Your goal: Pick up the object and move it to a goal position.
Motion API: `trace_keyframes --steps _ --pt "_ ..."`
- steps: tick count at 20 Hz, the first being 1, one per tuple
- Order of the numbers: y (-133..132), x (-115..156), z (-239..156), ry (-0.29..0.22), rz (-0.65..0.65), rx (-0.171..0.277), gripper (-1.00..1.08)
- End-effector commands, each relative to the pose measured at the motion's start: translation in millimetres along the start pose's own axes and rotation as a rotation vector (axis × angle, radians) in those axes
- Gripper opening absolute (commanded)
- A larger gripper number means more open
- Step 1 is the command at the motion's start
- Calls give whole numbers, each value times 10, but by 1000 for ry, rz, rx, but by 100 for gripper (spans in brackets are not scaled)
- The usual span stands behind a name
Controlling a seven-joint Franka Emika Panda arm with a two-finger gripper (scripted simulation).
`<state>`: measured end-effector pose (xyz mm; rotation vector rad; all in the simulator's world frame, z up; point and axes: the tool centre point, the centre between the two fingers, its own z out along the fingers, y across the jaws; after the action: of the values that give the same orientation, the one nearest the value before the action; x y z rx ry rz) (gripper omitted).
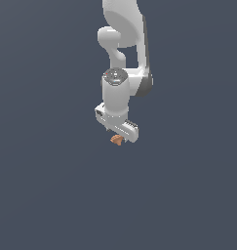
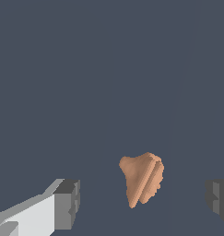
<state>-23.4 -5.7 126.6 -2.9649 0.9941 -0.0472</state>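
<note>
The object (image 2: 142,179) is a small orange-brown wedge-like lump with ridged sides. In the wrist view it lies between my two grey fingertips (image 2: 67,203), with clear gaps on both sides. My gripper (image 2: 143,200) is open and touches nothing. In the exterior view the white arm hangs straight down over the object (image 1: 116,140), which peeks out just below the gripper (image 1: 118,136). The fingers themselves are mostly hidden there by the hand.
A plain dark grey-blue surface (image 1: 51,185) fills both views. No other objects, containers or edges show.
</note>
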Motion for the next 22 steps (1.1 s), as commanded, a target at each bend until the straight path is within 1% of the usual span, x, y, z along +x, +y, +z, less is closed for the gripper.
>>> trace_keyframes --steps 1,7,12,17,22 --pt "33 -55 78 -5 73 -3 100" --pt "118 -182 250 -13 240 -12 100" --pt "179 -262 354 -17 348 -20 100" --pt "222 -314 420 -18 418 -25 100" --pt "243 -339 451 -18 451 -28 100"
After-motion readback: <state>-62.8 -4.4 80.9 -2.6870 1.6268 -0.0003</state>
